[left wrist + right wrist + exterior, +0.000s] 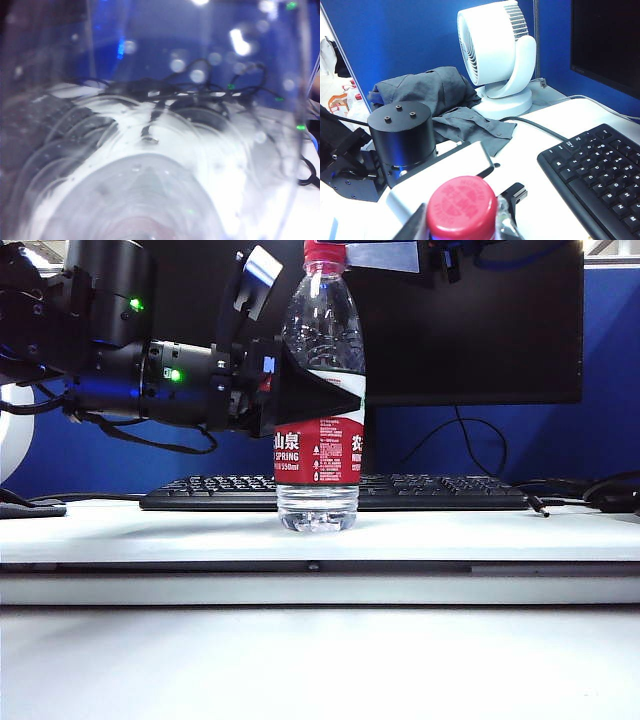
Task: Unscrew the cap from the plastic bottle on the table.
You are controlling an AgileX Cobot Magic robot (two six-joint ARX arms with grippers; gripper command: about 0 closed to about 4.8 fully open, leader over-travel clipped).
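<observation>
The plastic bottle (318, 455) stands upright on the table (500, 535), just in front of the keyboard. My left gripper (305, 360) reaches in from the left and is shut on the bottle's middle, one black finger (325, 392) across the top of the label. In the left wrist view the clear bottle wall (150, 165) fills the picture and hides the fingers. My right gripper (462, 222) is shut on the red cap (462, 205) from the right, a finger on each side of it. At the top edge of the exterior view the cap (322, 254) shows, with a grey finger (385, 256) beside it.
A black keyboard (430, 492) lies behind the bottle, a dark monitor (470, 320) behind that. A white fan (495, 55) and a crumpled grey cloth (435, 95) sit at the table's left end. Cables (560, 502) trail at the right.
</observation>
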